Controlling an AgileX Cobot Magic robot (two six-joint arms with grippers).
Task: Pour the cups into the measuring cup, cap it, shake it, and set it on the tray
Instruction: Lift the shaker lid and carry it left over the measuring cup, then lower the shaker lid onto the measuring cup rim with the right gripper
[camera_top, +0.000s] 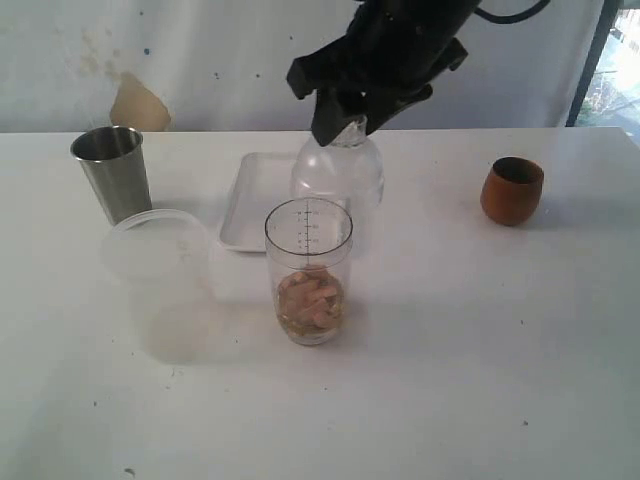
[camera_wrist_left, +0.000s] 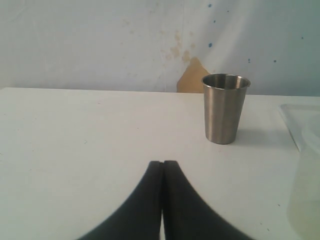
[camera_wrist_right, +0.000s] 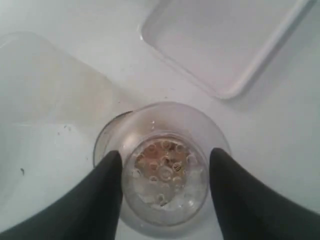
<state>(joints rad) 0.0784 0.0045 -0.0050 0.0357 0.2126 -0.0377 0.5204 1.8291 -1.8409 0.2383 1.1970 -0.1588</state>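
On the desk (camera_top: 500, 380) the tray (camera_top: 250, 200) lies just behind the upright measuring cup (camera_top: 308, 270), the left end effector (camera_wrist_left: 162, 167) sits fully closed and empty well short of the steel tumbler (camera_wrist_left: 225, 107), and the right end effector (camera_wrist_right: 165, 165) — jaws partway apart — grips the clear cap (camera_top: 337, 175) above the measuring cup.

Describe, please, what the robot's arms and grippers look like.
The left gripper and right gripper have smooth matte black fingers, broad at the base and curving to narrow tips. The right arm is bulky and black, with a black cable.
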